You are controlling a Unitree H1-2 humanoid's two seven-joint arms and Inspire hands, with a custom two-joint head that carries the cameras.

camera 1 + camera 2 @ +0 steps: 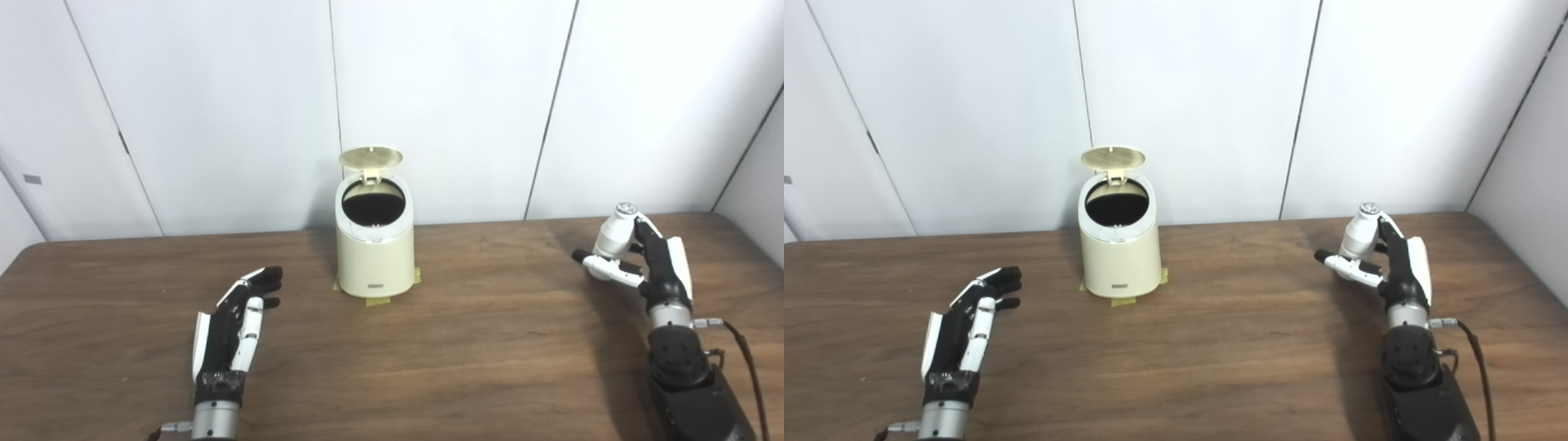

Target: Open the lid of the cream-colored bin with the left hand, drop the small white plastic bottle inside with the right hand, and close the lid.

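Nearest the cameras, the left hand point(236, 327) is held well above the tabletop point(490, 343), fingers curled in, holding nothing. It sits well short of the bin, down and to the bin's left side.

Right hand point(643, 263) is raised off the tabletop at the far right, fingers open around the bottle point(614, 236), not yet closed on it. Bottle is small and white with a silvery cap, standing roughly upright on the table, cap uppermost, tilted a little. Thumb extends leftward in front of it.

Beyond the left hand and well to the left of the right hand stands the bin point(375, 257), cream-colored, on yellowish tape tabs point(378, 300). Its lid point(370, 157) is flipped up on the rear hinge, mouth open and dark inside. Behind it, a plain white panelled wall point(459, 92).

Judgement: lid-opening step looks done; the step in hand is grasping the bottle. The next move calls for the right hand to close on the bottle, lift it, travel left and forward, clear the rim, stop above the open mouth, then let go. Left hand must afterwards reach up to press the lid down.
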